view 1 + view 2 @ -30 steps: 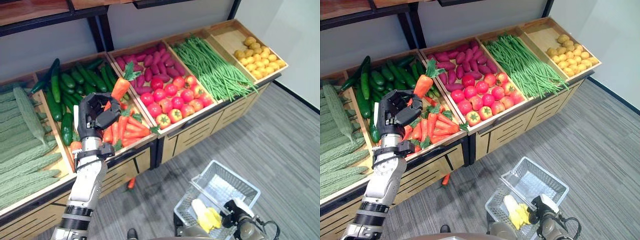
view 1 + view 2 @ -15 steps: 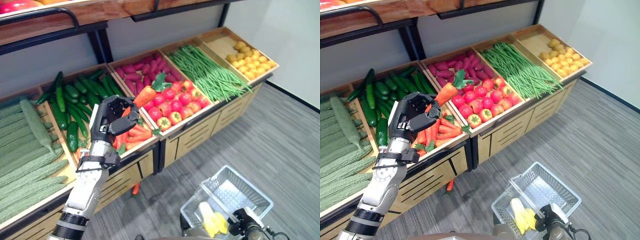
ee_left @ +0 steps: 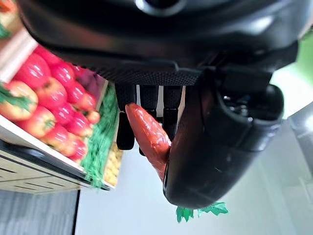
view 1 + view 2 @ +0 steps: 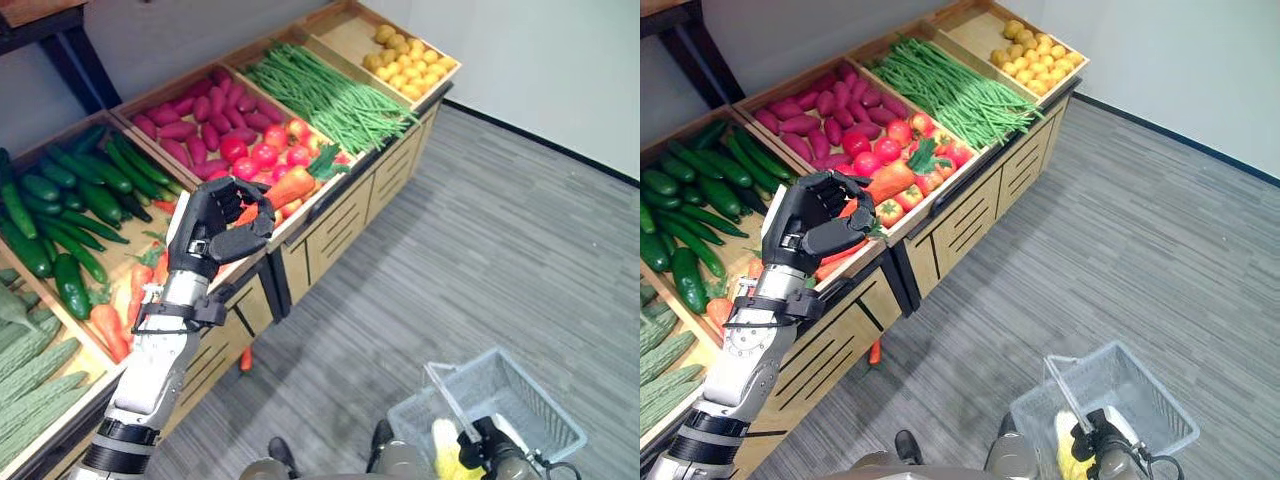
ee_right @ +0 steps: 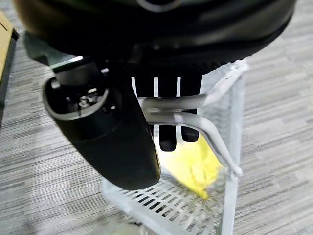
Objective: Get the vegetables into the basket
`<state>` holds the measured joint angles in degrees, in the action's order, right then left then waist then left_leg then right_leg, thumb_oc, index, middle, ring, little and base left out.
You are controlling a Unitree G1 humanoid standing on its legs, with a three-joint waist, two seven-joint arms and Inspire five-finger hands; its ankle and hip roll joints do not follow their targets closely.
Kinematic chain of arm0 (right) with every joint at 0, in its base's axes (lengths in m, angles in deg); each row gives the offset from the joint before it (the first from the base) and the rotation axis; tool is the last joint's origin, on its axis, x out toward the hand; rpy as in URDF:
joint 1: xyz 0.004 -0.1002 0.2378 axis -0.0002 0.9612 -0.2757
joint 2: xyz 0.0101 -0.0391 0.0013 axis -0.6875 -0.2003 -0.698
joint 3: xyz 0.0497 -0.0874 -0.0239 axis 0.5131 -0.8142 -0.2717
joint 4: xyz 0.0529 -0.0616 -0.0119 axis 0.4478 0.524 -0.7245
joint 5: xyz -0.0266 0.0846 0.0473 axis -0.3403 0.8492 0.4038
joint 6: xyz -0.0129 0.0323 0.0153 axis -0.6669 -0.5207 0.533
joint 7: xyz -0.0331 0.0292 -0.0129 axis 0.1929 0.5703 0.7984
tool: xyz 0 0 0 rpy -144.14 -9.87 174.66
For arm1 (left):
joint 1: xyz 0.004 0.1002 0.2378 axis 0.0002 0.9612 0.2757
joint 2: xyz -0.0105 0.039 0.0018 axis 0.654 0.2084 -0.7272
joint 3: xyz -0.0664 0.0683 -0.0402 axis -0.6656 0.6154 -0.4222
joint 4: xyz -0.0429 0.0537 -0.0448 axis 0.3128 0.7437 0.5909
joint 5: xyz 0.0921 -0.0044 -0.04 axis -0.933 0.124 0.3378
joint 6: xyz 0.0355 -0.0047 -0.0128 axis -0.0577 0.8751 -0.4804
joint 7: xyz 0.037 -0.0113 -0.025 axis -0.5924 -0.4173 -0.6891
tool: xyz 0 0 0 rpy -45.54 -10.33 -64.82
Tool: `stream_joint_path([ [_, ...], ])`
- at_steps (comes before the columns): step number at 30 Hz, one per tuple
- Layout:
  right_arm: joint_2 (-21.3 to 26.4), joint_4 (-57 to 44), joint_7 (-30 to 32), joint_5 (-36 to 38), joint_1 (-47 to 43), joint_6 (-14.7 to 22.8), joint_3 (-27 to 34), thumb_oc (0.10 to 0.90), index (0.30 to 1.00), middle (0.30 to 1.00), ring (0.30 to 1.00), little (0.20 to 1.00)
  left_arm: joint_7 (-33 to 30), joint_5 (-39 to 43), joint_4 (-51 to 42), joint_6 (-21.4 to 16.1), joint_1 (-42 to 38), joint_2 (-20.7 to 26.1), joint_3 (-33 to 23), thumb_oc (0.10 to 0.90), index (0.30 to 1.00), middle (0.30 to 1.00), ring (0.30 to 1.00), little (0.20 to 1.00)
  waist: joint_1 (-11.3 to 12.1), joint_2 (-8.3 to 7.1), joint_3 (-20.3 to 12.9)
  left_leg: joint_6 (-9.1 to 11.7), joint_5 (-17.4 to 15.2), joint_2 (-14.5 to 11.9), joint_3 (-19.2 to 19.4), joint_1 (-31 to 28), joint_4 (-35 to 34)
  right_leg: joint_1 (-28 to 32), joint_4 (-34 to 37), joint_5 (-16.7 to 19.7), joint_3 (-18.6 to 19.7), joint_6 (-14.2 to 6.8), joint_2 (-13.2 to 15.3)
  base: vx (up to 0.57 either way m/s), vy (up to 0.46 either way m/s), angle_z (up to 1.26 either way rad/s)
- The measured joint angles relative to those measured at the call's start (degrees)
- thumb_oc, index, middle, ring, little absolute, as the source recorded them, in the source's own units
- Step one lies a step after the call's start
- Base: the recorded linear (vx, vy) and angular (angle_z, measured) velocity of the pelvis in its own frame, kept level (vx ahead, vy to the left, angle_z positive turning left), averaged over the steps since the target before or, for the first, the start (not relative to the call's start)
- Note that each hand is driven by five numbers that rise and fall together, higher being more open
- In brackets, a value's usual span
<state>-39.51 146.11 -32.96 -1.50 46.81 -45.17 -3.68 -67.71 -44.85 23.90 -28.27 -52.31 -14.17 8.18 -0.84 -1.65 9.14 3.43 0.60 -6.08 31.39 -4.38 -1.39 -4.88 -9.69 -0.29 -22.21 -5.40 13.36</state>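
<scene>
One carrot is travelling in the robot's left hand, lifted clear of the produce stand.

Compared with a moment ago, the robot's view is swinging away from the shelves toward the floor, and the left hand, fingers and thumb curled around the carrot's orange body with the green top poking outward, is now hanging over the stand's front edge beside the tomatoes; that suggests the carry toward the basket is underway, though the drop is not yet made. Low at the right, the right hand is gripping the handle of the grey plastic basket, well apart from the carrot. Inside the basket a yellow vegetable is lying. Behind, wooden bins are holding cucumbers, more carrots, purple sweet potatoes, green beans and small yellow produce.
</scene>
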Motion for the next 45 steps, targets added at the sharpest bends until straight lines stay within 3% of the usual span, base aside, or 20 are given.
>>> stream_joint_path([
  [5, 1.2, -0.7, 0.1, 0.1, 1.3, 0.0, 0.0, 0.400, 0.300, 0.300, 0.300, 0.300, 0.0, 0.5, -1.2, -0.3, 0.5, -2.0, -0.5, 0.400, 0.300, 0.300, 0.300, 0.300, -0.5, 1.92, -1.3, 0.4, 1.2, -3.3, -2.9, 0.6, 1.7, -0.5, 2.6, 1.0, 2.9, 2.7, -4.8, 0.00, -0.213, -0.40],
  [6, 1.4, -1.2, 0.1, 0.2, 1.3, 0.0, 0.0, 0.400, 0.300, 0.300, 0.300, 0.300, 0.1, 1.2, -1.2, -0.3, 0.5, -2.5, -0.3, 0.400, 0.300, 0.300, 0.300, 0.300, -1.8, 2.24, -1.5, 0.3, 1.3, -3.9, -4.1, 0.7, 1.9, -0.7, 2.6, 1.1, 3.4, 2.9, -5.4, -0.01, -0.242, -0.42],
  [11, 3.1, -4.0, 0.6, 0.7, 2.5, 0.2, 0.2, 0.400, 0.300, 0.300, 0.300, 0.300, 0.7, 2.2, -1.3, -0.4, -0.5, -3.6, 1.3, 0.400, 0.300, 0.300, 0.300, 0.300, -4.7, 2.86, -1.8, 0.3, 1.6, -4.9, -4.6, 1.7, 3.7, -2.2, 2.0, 0.7, 5.1, 3.0, -6.1, -0.05, -0.208, -0.22],
  [14, 3.4, -5.6, 1.1, 0.7, 2.2, 0.8, 0.1, 0.400, 0.300, 0.300, 0.300, 0.300, 0.5, 3.9, -1.0, -0.4, -0.8, -5.0, 1.8, 0.400, 0.300, 0.300, 0.300, 0.300, -5.1, 2.82, -1.7, 0.2, 1.7, -5.3, -5.3, 2.4, 6.4, -3.4, 1.5, 0.5, 6.6, 3.6, -6.8, -0.11, -0.135, -0.32],
  [15, 3.5, -6.3, 1.1, 0.7, 1.6, 1.0, -0.4, 0.400, 0.300, 0.300, 0.300, 0.300, 0.2, 4.7, -0.9, -0.6, -0.8, -5.1, 2.0, 0.400, 0.300, 0.300, 0.300, 0.300, -4.1, 2.51, -1.5, 0.2, 1.7, -5.6, -6.4, 3.0, 9.1, -3.9, 1.4, 0.7, 8.2, 3.9, -7.1, -0.01, -0.040, -0.80],
  [16, 3.6, -6.0, 1.3, 0.7, 0.0, 1.2, -0.4, 0.400, 0.300, 0.300, 0.300, 0.300, -0.1, 4.9, -0.9, -0.6, -0.9, -5.1, 2.3, 0.400, 0.300, 0.300, 0.300, 0.300, -2.9, 2.28, -1.4, 0.2, 1.6, -5.7, -9.4, 3.8, 12.0, -3.9, 1.8, 1.4, 10.3, 5.0, -7.4, 0.04, -0.033, -1.13],
  [17, 4.2, -6.0, 1.3, 0.9, -2.0, 1.1, -0.5, 0.400, 0.300, 0.300, 0.300, 0.300, 0.0, 4.9, -0.9, -0.7, -1.5, -4.9, 3.5, 0.400, 0.300, 0.300, 0.300, 0.300, -1.5, 1.26, -0.8, 2.0, -2.1, -3.1, -21.3, 6.1, 12.4, -3.7, 3.8, 2.7, 13.8, 6.2, -6.9, 0.09, -0.032, -1.03],
  [19, 5.1, -6.1, 1.4, 1.2, -3.8, 0.7, -0.4, 0.400, 0.300, 0.300, 0.300, 0.300, 0.3, 4.8, -0.9, -0.8, -2.1, -4.4, 5.1, 0.400, 0.300, 0.300, 0.300, 0.300, -0.9, 1.33, -0.7, 3.5, -3.8, 0.2, -31.1, 6.9, 6.1, -2.9, 6.6, 4.3, 16.0, 6.2, -7.0, 0.09, -0.006, -0.64],
  [21, 5.3, -7.5, 1.6, 1.2, -4.9, 1.0, -1.3, 0.400, 0.300, 0.300, 0.300, 0.300, 0.4, 4.6, -1.4, -1.6, -2.0, -4.5, 5.3, 0.400, 0.300, 0.300, 0.300, 0.300, 0.6, 1.43, -0.7, 2.8, -3.2, 2.4, -40.1, 8.0, 1.5, -2.4, 9.2, 5.1, 20.1, 5.7, -8.5, 0.08, 0.030, -1.19],
  [22, 5.3, -8.0, 1.8, 1.2, -6.9, 1.8, -2.9, 0.400, 0.300, 0.300, 0.300, 0.300, 0.2, 4.5, -1.3, -2.2, -2.1, -4.4, 5.2, 0.400, 0.300, 0.300, 0.300, 0.300, 1.9, 1.23, -0.5, 2.3, -2.6, 4.8, -48.8, 11.5, 2.1, -2.2, 11.0, 5.5, 22.4, 5.9, -9.2, 0.07, 0.110, -1.87],
  [23, 5.4, -7.9, 2.0, 1.2, -6.7, 1.9, -3.3, 0.400, 0.300, 0.300, 0.300, 0.300, 0.1, 4.5, -1.3, -2.2, -1.9, -4.4, 5.2, 0.400, 0.300, 0.300, 0.300, 0.300, 1.7, 1.55, -0.6, 1.4, -2.1, 6.4, -51.6, 14.0, 4.5, -2.3, 11.0, 5.7, 22.3, 5.9, -9.1, 0.08, 0.242, -1.78],
  [25, 5.3, -8.7, 2.1, 1.2, -3.5, 2.1, -5.0, 0.400, 0.300, 0.300, 0.300, 0.300, 0.3, 4.6, -1.3, -2.8, -1.4, -3.6, 5.2, 0.400, 0.300, 0.300, 0.300, 0.300, 0.9, 1.32, -0.2, -2.0, -0.2, 9.4, -47.2, 15.3, 9.1, -2.0, 10.3, 5.1, 25.3, 3.3, -6.5, 0.08, 0.388, -0.97],
  [27, 5.1, -11.3, 2.1, 1.2, 0.3, 2.0, -4.8, 0.400, 0.300, 0.300, 0.300, 0.300, 0.1, 5.2, -1.2, -2.8, -1.2, -3.3, 5.4, 0.400, 0.300, 0.300, 0.300, 0.300, -1.3, 0.61, 0.1, -6.5, 1.3, 13.3, -42.3, 12.3, 6.2, -2.1, 8.2, 6.2, 26.9, 0.1, -1.8, -0.02, 0.406, -0.52],
  [29, 3.3, -11.5, 1.7, 1.2, 0.5, 2.1, -5.0, 0.400, 0.300, 0.300, 0.300, 0.300, 0.4, 5.4, -1.2, -3.1, -1.2, -2.3, 5.7, 0.400, 0.300, 0.300, 0.300, 0.300, -1.6, 0.01, 0.3, -8.8, 1.9, 15.0, -38.1, 10.0, 5.1, -2.7, 7.7, 8.6, 28.0, -3.0, 0.1, -0.08, 0.314, -0.97],
  [32, 3.5, -12.3, 1.6, 1.2, -1.3, 2.0, -5.0, 0.400, 0.300, 0.300, 0.300, 0.300, 2.3, 5.7, -1.2, -3.3, -1.3, -0.1, 7.7, 0.400, 0.300, 0.300, 0.300, 0.300, -1.6, -0.21, 0.3, -10.8, 2.2, 16.0, -33.5, 9.0, 3.2, -4.2, 7.8, 9.7, 29.1, -4.9, 1.2, -0.12, 0.139, -0.80],
  [34, 3.6, -11.3, 1.6, 1.2, -3.2, 1.9, -5.0, 0.400, 0.300, 0.300, 0.300, 0.300, 3.1, 5.7, -1.1, -3.3, -1.5, 1.8, 8.5, 0.400, 0.300, 0.300, 0.300, 0.300, -1.2, -0.34, 0.3, -11.0, 2.3, 15.8, -32.0, 9.5, 3.2, -4.6, 6.2, 8.6, 26.5, -5.7, 1.3, -0.11, 0.055, -0.45],
  [35, 3.7, -8.0, 1.6, 1.1, -5.8, 1.8, -4.9, 0.400, 0.300, 0.300, 0.300, 0.300, 3.6, 5.7, -1.0, -2.9, -1.8, 2.8, 8.9, 0.400, 0.300, 0.300, 0.300, 0.300, 0.3, -0.07, 0.4, -11.2, 2.2, 15.1, -31.2, 9.5, 3.1, -4.5, 2.3, 6.5, 18.7, -4.6, 2.4, -0.02, 0.010, -0.33],
  [36, 3.7, -6.8, 1.6, 1.1, -6.5, 1.7, -4.9, 0.400, 0.300, 0.300, 0.300, 0.300, 4.1, 5.7, -1.0, -2.9, -1.8, 3.0, 8.9, 0.400, 0.300, 0.300, 0.300, 0.300, 0.9, -0.01, 0.4, -11.1, 2.2, 14.9, -31.3, 9.3, 3.1, -2.5, 2.7, 5.9, 17.1, -4.9, 2.6, -0.02, 0.005, -0.20],
  [41, 5.0, -6.2, 1.6, 1.1, -8.5, 1.7, -4.9, 0.400, 0.300, 0.300, 0.300, 0.300, 4.3, 6.9, -1.1, -2.8, -1.3, 5.3, 8.3, 0.400, 0.300, 0.300, 0.300, 0.300, 5.9, -0.23, 0.4, -10.1, 2.2, 14.3, -29.7, 6.1, 0.4, 4.3, 8.4, 5.1, 14.2, -5.0, 4.1, 0.04, -0.066, -0.18],
  [45, 5.0, -9.1, 1.1, 1.0, -9.6, 2.0, -5.8, 0.400, 0.300, 0.300, 0.300, 0.300, 5.4, 6.9, -1.2, -2.8, 0.2, 5.9, 8.1, 0.400, 0.300, 0.300, 0.300, 0.300, 6.4, -1.46, -0.3, -7.8, 2.9, 14.4, -29.4, 4.5, -2.7, 6.2, 14.9, 7.2, 12.6, -5.9, 4.1, 0.02, -0.108, -0.10],
])
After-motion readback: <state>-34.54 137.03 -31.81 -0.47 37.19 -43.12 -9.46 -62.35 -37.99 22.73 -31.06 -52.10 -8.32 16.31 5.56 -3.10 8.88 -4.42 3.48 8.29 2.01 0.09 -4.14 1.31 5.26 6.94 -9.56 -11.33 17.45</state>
